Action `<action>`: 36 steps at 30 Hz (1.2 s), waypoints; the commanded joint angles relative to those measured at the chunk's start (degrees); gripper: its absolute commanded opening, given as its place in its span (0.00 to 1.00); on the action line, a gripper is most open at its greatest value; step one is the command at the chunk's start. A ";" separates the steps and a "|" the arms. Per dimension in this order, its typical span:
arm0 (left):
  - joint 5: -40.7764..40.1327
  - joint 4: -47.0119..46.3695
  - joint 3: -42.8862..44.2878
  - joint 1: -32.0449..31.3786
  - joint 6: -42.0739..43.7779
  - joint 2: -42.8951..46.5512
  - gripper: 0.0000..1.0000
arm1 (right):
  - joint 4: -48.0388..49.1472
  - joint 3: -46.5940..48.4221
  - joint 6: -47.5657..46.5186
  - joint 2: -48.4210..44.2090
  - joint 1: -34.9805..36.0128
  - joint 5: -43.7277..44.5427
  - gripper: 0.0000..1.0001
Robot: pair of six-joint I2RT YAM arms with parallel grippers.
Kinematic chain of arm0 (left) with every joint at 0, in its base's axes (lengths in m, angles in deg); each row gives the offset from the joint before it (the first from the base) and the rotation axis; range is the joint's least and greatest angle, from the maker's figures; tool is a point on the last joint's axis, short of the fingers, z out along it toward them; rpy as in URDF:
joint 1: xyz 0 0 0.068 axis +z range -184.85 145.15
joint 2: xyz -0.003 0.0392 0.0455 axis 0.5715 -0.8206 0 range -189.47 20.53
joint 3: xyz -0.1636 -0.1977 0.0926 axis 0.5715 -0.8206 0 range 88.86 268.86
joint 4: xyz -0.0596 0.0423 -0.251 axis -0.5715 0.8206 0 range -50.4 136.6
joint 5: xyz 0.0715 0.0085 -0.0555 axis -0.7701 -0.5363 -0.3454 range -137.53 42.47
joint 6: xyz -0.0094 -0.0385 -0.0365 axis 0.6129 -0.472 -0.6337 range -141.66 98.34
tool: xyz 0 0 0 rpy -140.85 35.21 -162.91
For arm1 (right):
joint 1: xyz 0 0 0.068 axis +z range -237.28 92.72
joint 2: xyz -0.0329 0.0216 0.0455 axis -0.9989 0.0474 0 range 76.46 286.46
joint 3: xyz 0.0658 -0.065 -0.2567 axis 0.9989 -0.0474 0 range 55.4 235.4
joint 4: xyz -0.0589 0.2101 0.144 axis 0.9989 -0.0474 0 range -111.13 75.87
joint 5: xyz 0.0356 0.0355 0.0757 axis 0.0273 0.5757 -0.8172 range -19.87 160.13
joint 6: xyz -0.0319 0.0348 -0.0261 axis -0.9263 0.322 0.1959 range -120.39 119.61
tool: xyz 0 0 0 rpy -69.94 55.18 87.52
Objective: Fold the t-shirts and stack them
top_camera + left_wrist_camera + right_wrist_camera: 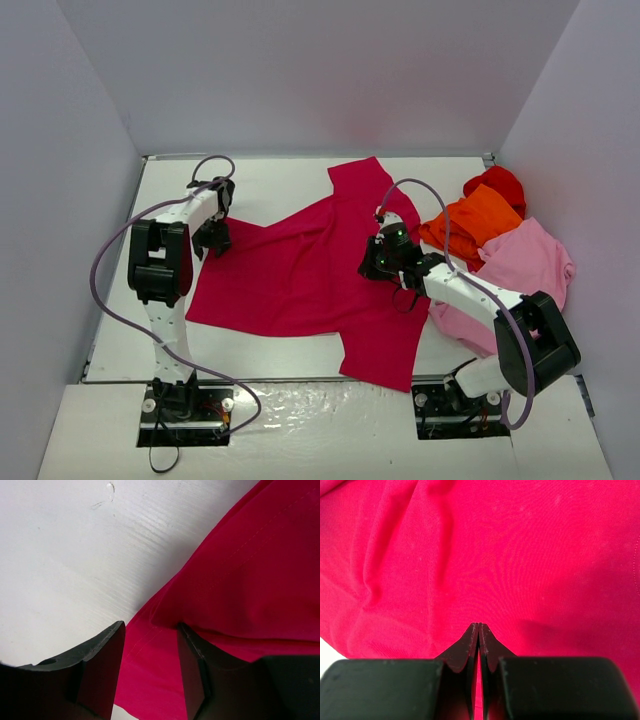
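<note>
T-shirt [290,275] edge inside parted left gripper [150,628]; right gripper [478,626] closed, above its middle.

Mid-table, spread open and mostly flat, lightly creased: crimson t-shirt [300,270], one sleeve reaching toward the far edge. At right, heaped unfolded: orange t-shirt [480,220], bright red t-shirt [498,182] behind it, light pink t-shirt [525,265] nearest, just beside the crimson cloth.

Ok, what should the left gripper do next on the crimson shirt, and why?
Probably close the left gripper. Its jaws stand open astride the edge of the crimson shirt, so closing should pinch that edge for a fold. The right gripper is shut over the cloth farther right.
</note>
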 commanded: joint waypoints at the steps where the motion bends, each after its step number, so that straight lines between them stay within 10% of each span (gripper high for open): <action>1: 0.21 -1.38 3.42 0.71 -0.94 0.47 0.43 | 1.37 0.28 -0.74 -0.65 0.01 1.06 0.00; 11: 0.82 -2.58 3.61 0.83 -0.73 -0.19 0.42 | 1.36 -0.22 -0.59 -0.33 0.09 1.41 0.00; 13: 1.05 -2.73 3.38 0.83 -0.59 -0.19 0.33 | 1.35 -0.14 -0.67 -0.25 0.08 1.27 0.00; 15: 1.54 -2.86 3.14 0.79 -0.38 -0.15 0.01 | 1.32 -0.09 -0.67 -0.03 0.10 1.27 0.00; 27: 1.02 -1.63 1.09 0.74 -0.55 7.35 0.00 | 2.28 -0.88 -1.23 2.11 0.89 1.50 0.00; 36: -4.33 3.22 15.09 0.79 0.12 13.69 0.00 | 3.95 -4.61 -0.93 2.00 2.93 0.59 0.00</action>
